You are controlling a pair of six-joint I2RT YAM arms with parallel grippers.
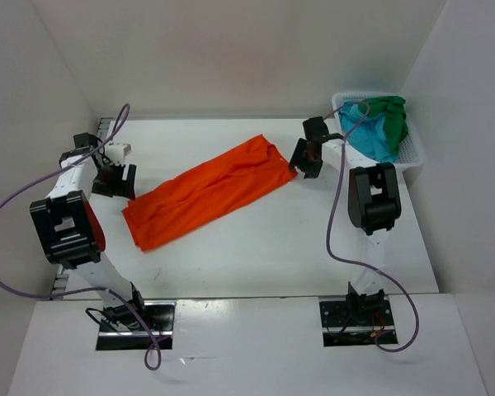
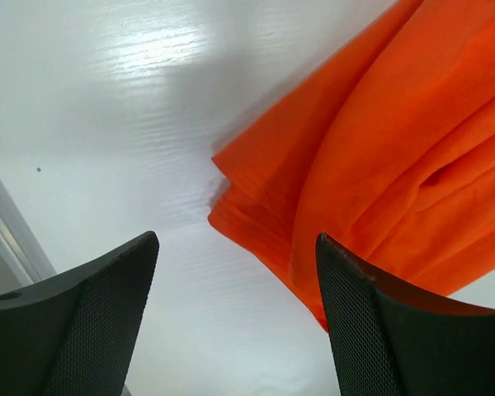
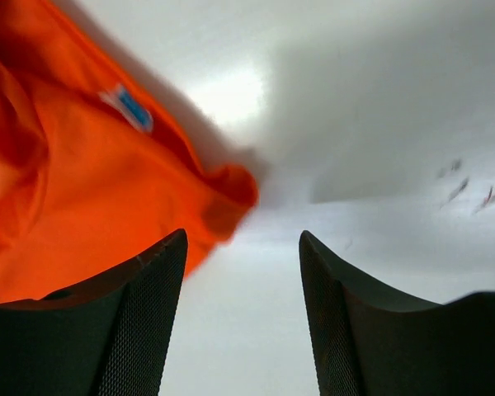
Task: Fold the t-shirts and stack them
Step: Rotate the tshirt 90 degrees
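Note:
The bright orange t-shirt (image 1: 206, 193) lies folded into a long strip, slanting across the table from near left to far right. My left gripper (image 1: 115, 181) is open and empty just left of its near-left end, which fills the right of the left wrist view (image 2: 379, 157). My right gripper (image 1: 305, 158) is open and empty just right of the shirt's far-right end, whose corner and label show in the right wrist view (image 3: 82, 181). The dark green t-shirt (image 1: 389, 110) and the light turquoise blue t-shirt (image 1: 378, 136) lie bunched in the white mesh basket (image 1: 412, 153).
The basket stands at the far right corner against the right wall. White walls close the table on the left, back and right. Purple cables loop beside both arms. The arm bases (image 1: 136, 318) sit at the near edge.

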